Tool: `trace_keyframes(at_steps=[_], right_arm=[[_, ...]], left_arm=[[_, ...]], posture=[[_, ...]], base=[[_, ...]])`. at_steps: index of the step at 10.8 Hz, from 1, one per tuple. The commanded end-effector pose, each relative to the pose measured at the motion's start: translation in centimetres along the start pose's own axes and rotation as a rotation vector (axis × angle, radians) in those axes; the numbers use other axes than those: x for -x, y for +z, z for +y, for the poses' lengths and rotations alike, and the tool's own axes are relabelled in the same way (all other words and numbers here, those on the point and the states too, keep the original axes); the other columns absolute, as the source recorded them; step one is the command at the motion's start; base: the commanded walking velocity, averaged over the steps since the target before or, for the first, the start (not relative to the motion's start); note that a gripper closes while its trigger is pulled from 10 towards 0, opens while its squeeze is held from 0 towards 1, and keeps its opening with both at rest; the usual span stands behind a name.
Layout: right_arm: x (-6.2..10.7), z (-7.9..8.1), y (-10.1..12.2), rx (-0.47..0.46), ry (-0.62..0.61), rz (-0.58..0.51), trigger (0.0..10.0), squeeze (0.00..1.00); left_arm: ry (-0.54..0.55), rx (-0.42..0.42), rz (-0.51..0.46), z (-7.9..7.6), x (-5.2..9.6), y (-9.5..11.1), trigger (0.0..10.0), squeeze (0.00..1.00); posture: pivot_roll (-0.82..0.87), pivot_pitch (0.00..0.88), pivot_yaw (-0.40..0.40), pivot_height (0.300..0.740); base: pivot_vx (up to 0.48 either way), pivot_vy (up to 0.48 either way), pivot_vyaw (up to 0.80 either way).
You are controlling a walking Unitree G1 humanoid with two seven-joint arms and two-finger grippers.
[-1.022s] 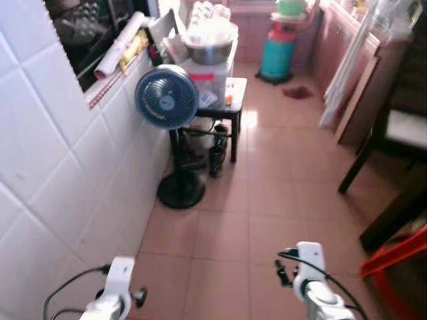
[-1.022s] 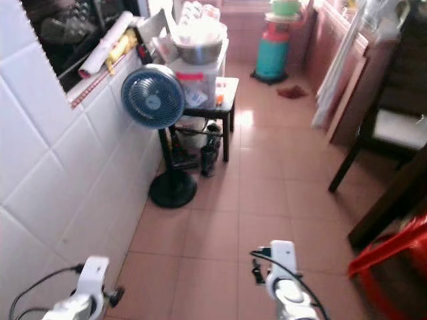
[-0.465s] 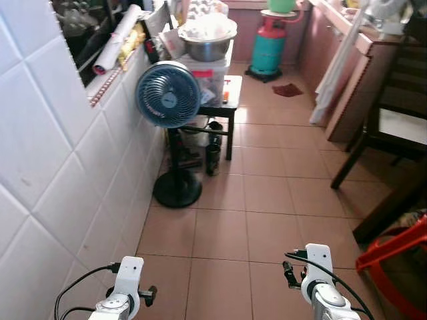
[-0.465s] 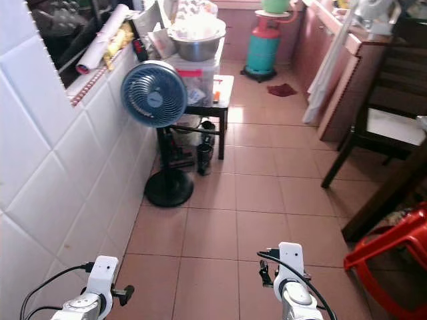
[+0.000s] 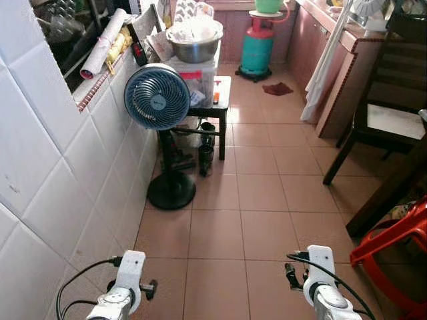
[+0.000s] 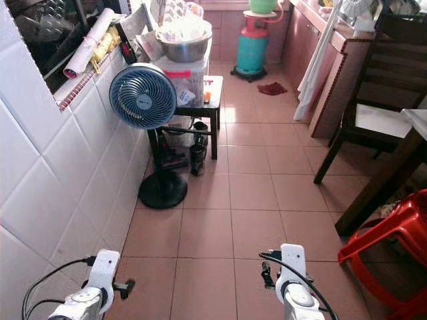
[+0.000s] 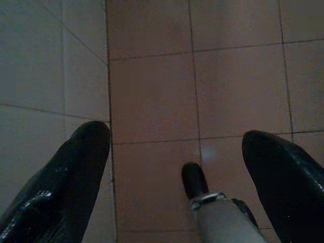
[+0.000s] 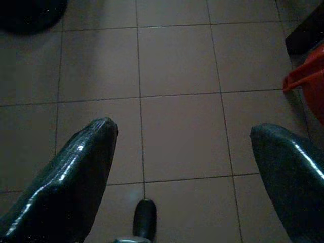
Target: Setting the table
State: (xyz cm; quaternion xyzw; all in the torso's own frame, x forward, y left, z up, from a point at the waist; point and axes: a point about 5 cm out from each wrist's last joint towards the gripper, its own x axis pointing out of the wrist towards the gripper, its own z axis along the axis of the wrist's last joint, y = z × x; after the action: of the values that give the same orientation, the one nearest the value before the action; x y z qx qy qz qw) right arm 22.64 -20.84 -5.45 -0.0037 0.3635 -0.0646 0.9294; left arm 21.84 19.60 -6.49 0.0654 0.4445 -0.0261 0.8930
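No tableware is in either gripper; the likeliest supply, a metal bowl (image 5: 195,41) heaped with goods on a small black table (image 5: 223,93), stands far ahead of the jaws, beyond the standing fan (image 5: 157,99). The left gripper (image 7: 174,167) and right gripper (image 8: 182,162) hang over bare floor tiles (image 5: 253,220), fingers spread wide, holding nothing. This looks like the approach step; next comes walking forward, I judge, clear of the red stool (image 5: 393,240) beside the right jaws.

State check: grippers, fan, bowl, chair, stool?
Left gripper: open, empty, over floor.
Right gripper: open, empty, over floor.
Fan: upright by the tiled wall.
Bowl: heaped full, on a box.
Chair: upright, seat bare.
Red stool: upright.
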Motion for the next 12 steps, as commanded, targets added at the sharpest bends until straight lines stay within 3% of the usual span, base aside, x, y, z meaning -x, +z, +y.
trace_keyframes(at_steps=[1,4,9,10,12], right_arm=[[-0.1,0.1,0.2,-0.001,-0.003,0.002,10.0,0.0],[-0.1,0.1,0.1,-0.001,0.001,0.004,10.0,0.0],[0.2,-0.1,-1.1,-0.063,-0.013,0.062,10.0,0.0],[0.2,0.0,-1.0,-0.039,-0.003,0.06,10.0,0.0],[-0.4,0.3,0.9,-0.052,0.015,0.014,10.0,0.0]], left_arm=[[0.009,-0.012,0.003,0.3,0.0,-0.1,10.0,0.0],[0.021,-0.007,-0.003,0.5,0.1,0.0,10.0,0.0],[0.031,0.081,-0.045,0.9,-0.1,1.5,10.0,0.0],[0.035,0.082,-0.05,0.9,-0.1,1.7,10.0,0.0],[0.061,0.149,-0.115,1.4,-0.1,3.9,10.0,0.0]], posture=[[0.02,0.0,0.003,0.74],[0.03,0.0,-0.001,0.74],[0.05,0.0,0.001,0.74],[0.05,0.0,0.001,0.74],[0.05,0.0,-0.006,0.74]], base=[[0.0,0.0,0.8],[0.0,0.0,0.8],[0.0,0.0,0.0],[0.0,0.0,0.0],[0.0,0.0,0.0]])
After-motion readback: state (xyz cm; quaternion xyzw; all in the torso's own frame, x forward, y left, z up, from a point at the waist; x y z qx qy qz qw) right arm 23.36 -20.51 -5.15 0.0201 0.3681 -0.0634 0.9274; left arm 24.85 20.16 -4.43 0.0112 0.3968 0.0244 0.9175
